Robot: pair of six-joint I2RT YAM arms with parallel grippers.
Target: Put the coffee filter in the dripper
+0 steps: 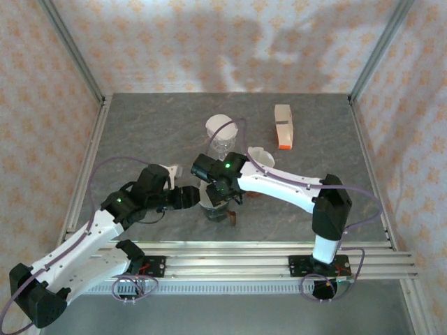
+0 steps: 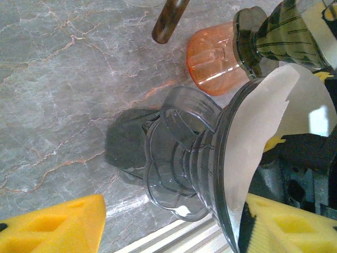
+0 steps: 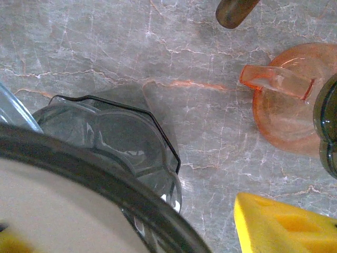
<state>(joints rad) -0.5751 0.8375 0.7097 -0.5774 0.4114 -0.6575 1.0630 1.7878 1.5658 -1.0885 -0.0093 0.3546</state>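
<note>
The smoky clear dripper (image 1: pixel 213 208) stands at the table's middle front, between both grippers. Its flower-shaped base (image 2: pixel 174 158) faces the left wrist camera and its dark rim (image 3: pixel 105 184) crosses the right wrist view. The white coffee filter (image 2: pixel 253 142) lies inside the cone against the wall (image 3: pixel 52 211). My left gripper (image 2: pixel 176 211) is open, its yellow pads wide apart either side of the dripper. My right gripper (image 3: pixel 147 232) is open too. One of its fingers is inside on the filter and the other pad (image 3: pixel 284 226) is outside the wall.
An orange translucent cup (image 2: pixel 213 63) sits just beyond the dripper, beside a dark green glass piece (image 2: pixel 284 31) and a brown handle (image 2: pixel 169 21). Farther back stand a clear carafe (image 1: pixel 223 132) and a white-and-orange box (image 1: pixel 283 125).
</note>
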